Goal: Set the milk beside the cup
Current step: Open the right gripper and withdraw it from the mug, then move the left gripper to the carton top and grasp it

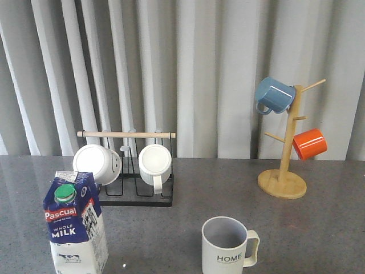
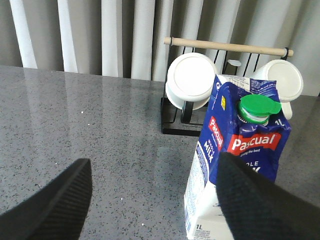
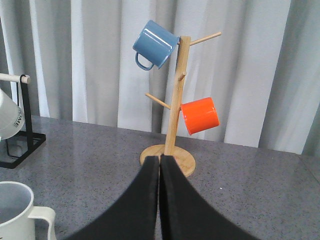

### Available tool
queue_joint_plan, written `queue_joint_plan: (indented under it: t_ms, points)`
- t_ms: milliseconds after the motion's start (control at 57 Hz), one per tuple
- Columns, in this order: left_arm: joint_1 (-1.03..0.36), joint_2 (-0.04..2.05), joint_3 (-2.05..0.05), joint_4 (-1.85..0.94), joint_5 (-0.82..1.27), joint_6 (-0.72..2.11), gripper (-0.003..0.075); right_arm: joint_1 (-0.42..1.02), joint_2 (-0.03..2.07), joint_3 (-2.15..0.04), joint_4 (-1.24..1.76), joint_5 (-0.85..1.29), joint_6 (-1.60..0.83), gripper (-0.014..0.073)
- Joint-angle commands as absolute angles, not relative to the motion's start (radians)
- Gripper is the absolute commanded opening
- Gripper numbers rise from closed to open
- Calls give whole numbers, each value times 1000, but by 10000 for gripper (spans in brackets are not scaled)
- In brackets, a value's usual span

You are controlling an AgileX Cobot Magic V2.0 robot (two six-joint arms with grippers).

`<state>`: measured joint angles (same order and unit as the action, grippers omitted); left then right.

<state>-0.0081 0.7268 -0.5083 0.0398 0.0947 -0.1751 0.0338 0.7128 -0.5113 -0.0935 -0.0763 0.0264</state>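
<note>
The milk [image 1: 75, 225] stands upright at the table's front left, a blue and white Pascual carton with a green cap. The cup [image 1: 226, 246], pale with "HOME" in black, sits at the front centre with its handle to the right, well apart from the carton. Neither gripper shows in the front view. My left gripper [image 2: 154, 160] is open with bare tabletop between its fingers. The milk [image 2: 250, 142] stands just beyond it, and one finger [image 2: 255, 200] overlaps the carton. My right gripper [image 3: 160, 157] is shut on nothing. The cup [image 3: 15, 210] shows at that view's corner.
A black wire rack [image 1: 137, 197] with a wooden bar holds two white mugs behind the milk. At the back right a wooden mug tree [image 1: 283, 171] carries a blue mug [image 1: 274, 95] and an orange mug [image 1: 310, 143]. Grey curtains close off the table's far edge.
</note>
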Motion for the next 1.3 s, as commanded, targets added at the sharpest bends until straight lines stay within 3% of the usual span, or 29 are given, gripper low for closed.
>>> queue_joint_plan:
  t_ms: [0,526,614,806,1280]
  points:
    - [-13,722,-542,37,18,-177,491,30,710,-546,-102,-144,25,-8]
    - [-13,722,-542,7,11,-215,496,30,710,-546,-101,-144,24,-8]
    - [-28,722,-548,-19,-33,-229,547,30,710,-546,-101,-144,24,-8]
    - [-171,778,-662,28,-48,-122,734,30,710,-546,-101,-144,24,-7]
    - [-282,1156,-868,11,-138,-180,659,30,710,-546,-101,-139,24,-7]
